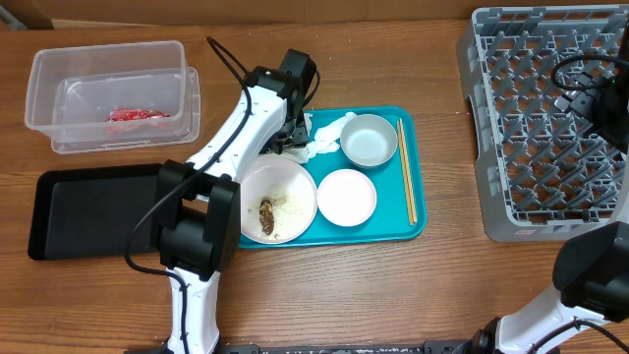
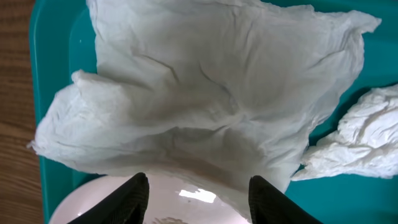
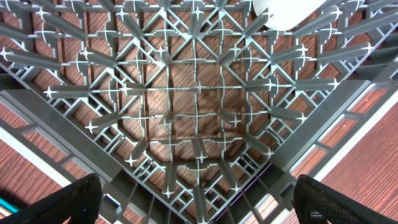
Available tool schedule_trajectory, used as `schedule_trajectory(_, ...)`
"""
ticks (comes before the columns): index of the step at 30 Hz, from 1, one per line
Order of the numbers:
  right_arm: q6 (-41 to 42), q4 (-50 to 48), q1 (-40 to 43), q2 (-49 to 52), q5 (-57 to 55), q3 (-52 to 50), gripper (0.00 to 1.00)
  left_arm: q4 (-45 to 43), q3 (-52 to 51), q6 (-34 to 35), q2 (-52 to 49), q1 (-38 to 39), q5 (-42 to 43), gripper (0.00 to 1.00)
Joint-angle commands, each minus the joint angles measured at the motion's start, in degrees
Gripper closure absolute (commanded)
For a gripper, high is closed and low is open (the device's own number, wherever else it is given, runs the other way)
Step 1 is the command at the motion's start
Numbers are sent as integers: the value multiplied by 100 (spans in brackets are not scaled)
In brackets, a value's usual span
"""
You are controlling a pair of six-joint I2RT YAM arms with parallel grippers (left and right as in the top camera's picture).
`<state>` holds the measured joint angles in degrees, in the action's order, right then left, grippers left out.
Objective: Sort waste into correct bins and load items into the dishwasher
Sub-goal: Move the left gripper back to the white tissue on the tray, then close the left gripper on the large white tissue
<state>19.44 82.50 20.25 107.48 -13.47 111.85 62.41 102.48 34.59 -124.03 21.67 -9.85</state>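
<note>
White tissue (image 2: 205, 93), teal tray (image 1: 373, 234), red wrapper (image 1: 136, 115), grey lattice-patterned rack (image 1: 536, 128).

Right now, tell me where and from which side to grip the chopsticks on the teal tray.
Probably from straight above, at mid-length of the wooden chopsticks, jaws closing across both sticks. They lie flat, side by side, along the right rim of the teal tray, so a sideways approach looks blocked.

Robot lab bench with a mock kitchen setup, cabled robot arm (image 1: 231, 133), wooden table (image 1: 393, 295), grey dish rack (image 1: 536, 128)
</note>
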Motion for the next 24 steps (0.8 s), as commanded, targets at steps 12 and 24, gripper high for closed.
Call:
schedule_trajectory(12, 11, -15, 7, -63, -11, -4, 0, -37, 85, 1641, -103, -24, 260, 44)
schedule_trajectory(24, 11, -15, 7, -63, -11, -4, 0, -162, 83, 1692, -387, -22, 393, 46)
